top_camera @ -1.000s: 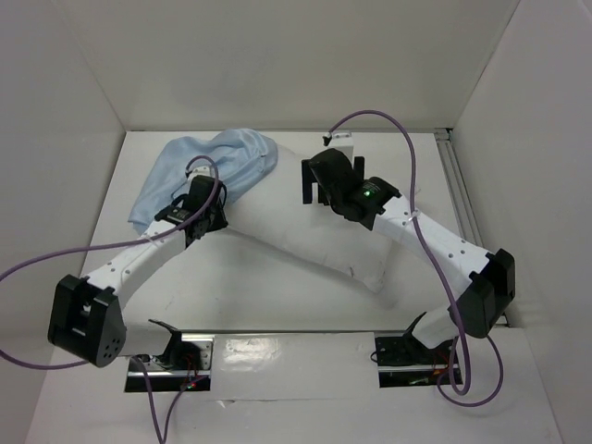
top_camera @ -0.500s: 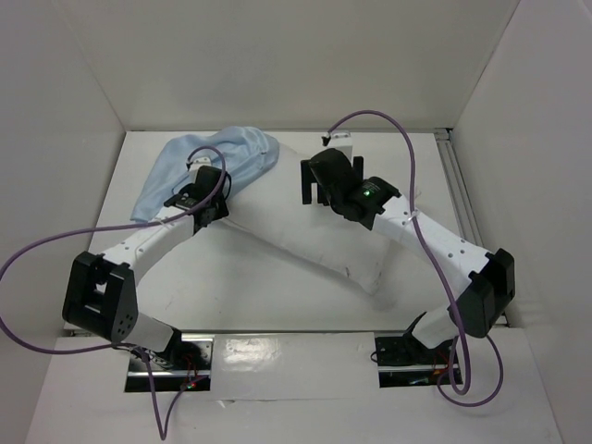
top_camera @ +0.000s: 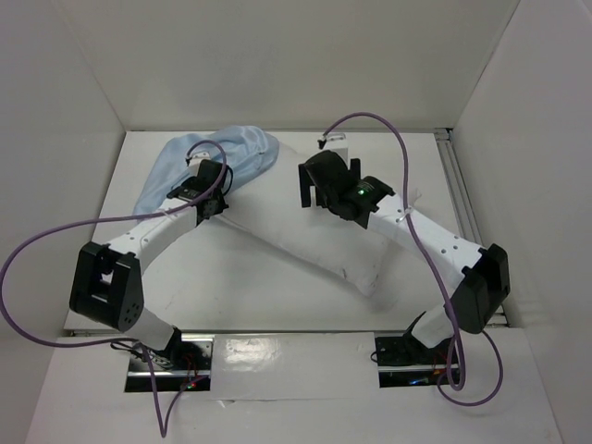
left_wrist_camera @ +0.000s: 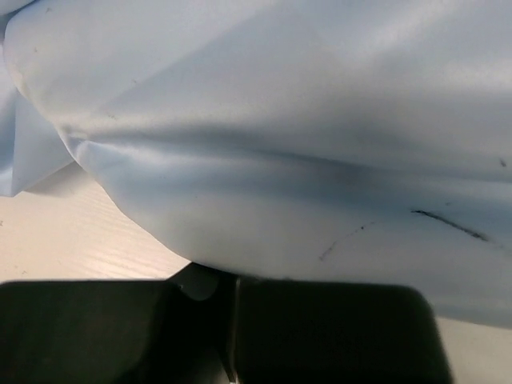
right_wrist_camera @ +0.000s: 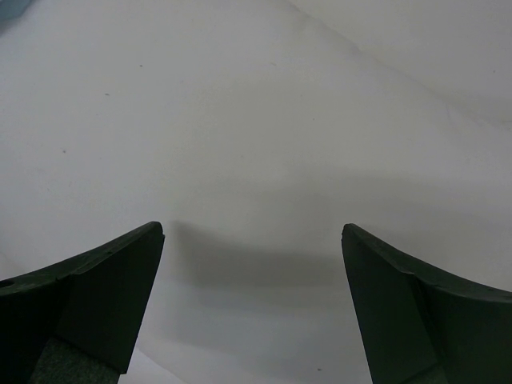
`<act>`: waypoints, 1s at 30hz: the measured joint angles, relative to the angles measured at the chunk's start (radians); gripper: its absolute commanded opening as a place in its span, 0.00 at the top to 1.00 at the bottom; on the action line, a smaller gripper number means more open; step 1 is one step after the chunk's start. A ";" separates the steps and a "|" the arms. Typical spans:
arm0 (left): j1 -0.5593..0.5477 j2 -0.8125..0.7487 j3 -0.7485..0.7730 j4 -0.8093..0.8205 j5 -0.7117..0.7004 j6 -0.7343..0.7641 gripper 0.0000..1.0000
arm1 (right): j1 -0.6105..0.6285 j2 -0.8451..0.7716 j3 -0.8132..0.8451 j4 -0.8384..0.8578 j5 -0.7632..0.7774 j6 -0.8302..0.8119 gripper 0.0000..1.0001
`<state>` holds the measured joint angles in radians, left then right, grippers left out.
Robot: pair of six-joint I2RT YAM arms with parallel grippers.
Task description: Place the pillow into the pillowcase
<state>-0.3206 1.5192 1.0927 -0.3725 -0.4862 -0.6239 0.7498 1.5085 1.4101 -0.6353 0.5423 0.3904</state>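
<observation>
Here the left gripper sits at the near left corner of the pillow. Its wrist view shows the two dark fingers pressed together, with the light blue pillowcase pinched between them. The pillowcase lies bunched against that same corner of the pillow and spreads to the left of it on the table. It cannot be told if the corner is already inside the cloth. Most of the pillow lies bare.

The right gripper hovers over the middle of the pillow, to the right of the pillowcase. Its fingers are wide apart and hold nothing.

The step in hand seems to be opening the mouth of the pillowcase and feeding the pillow corner into it. To do it well, the left gripper should hold only one layer of the cloth, so that the mouth stands open toward the pillow. Whether it holds one layer or two is not visible. The right gripper should take a deep pinch of the pillow near the corner, because the filling is soft and a shallow grip may slip. The cloth is limp and may fold shut, so the push should be slow.
</observation>
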 measured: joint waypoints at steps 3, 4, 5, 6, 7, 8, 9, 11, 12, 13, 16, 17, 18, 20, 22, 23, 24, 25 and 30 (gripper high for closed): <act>0.002 0.004 0.011 -0.012 -0.005 -0.008 1.00 | 0.010 0.003 -0.002 -0.001 -0.009 -0.027 0.00; 0.002 0.004 0.014 -0.018 -0.007 -0.008 1.00 | 0.019 0.003 -0.002 0.000 -0.016 -0.044 0.00; 0.002 0.003 0.017 -0.018 -0.007 -0.008 1.00 | 0.033 0.005 -0.002 0.001 -0.026 -0.064 0.00; 0.002 0.003 0.018 -0.020 -0.007 -0.008 1.00 | 0.051 0.008 -0.002 0.004 -0.029 -0.091 0.00; 0.002 0.003 0.018 -0.022 -0.007 -0.007 1.00 | 0.072 0.016 -0.002 0.009 -0.033 -0.114 0.00; 0.002 0.002 0.018 -0.024 -0.006 -0.007 1.00 | 0.098 0.027 -0.002 0.015 -0.035 -0.139 0.00; 0.002 0.000 0.018 -0.026 -0.004 -0.006 1.00 | 0.124 0.042 -0.002 0.019 -0.043 -0.161 0.00; 0.003 -0.007 0.018 -0.030 0.008 0.000 1.00 | 0.166 0.087 -0.001 0.023 -0.057 -0.201 0.00; 0.004 -0.011 0.018 -0.031 0.019 0.006 1.00 | 0.183 0.117 0.003 0.025 -0.066 -0.219 0.00; 0.005 -0.018 0.018 -0.032 0.029 0.017 1.00 | 0.193 0.149 0.005 0.033 -0.072 -0.234 0.00; 0.011 -0.030 0.018 -0.035 0.071 0.034 1.00 | 0.195 0.235 0.010 0.056 -0.076 -0.262 0.22; 0.013 -0.032 0.018 -0.037 0.089 0.043 1.00 | 0.190 0.267 0.021 0.058 -0.077 -0.270 0.37; 0.014 -0.034 0.018 -0.039 0.116 0.049 1.00 | 0.182 0.303 0.048 0.056 -0.079 -0.279 0.85; 0.017 -0.036 0.029 -0.048 0.170 0.053 1.00 | 0.163 0.382 0.161 0.012 -0.075 -0.290 1.00; 0.019 -0.030 0.064 -0.055 0.234 0.066 1.00 | 0.130 0.470 0.321 -0.020 -0.077 -0.283 1.00; 0.022 -0.019 0.102 -0.064 0.266 0.071 1.00 | 0.109 0.513 0.410 -0.039 -0.079 -0.280 1.00; 0.024 -0.003 0.156 -0.071 0.298 0.073 1.00 | 0.085 0.546 0.480 -0.040 -0.077 -0.278 1.00; 0.027 0.019 0.220 -0.071 0.336 0.074 1.00 | 0.056 0.572 0.553 -0.056 -0.079 -0.264 1.00; 0.036 0.058 0.454 -0.039 0.552 0.067 1.00 | -0.094 0.547 0.639 -0.002 -0.076 -0.175 1.00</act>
<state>-0.2844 1.5772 1.5471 -0.4114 0.0658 -0.5571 0.6556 2.0552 2.0495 -0.6373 0.4660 0.2157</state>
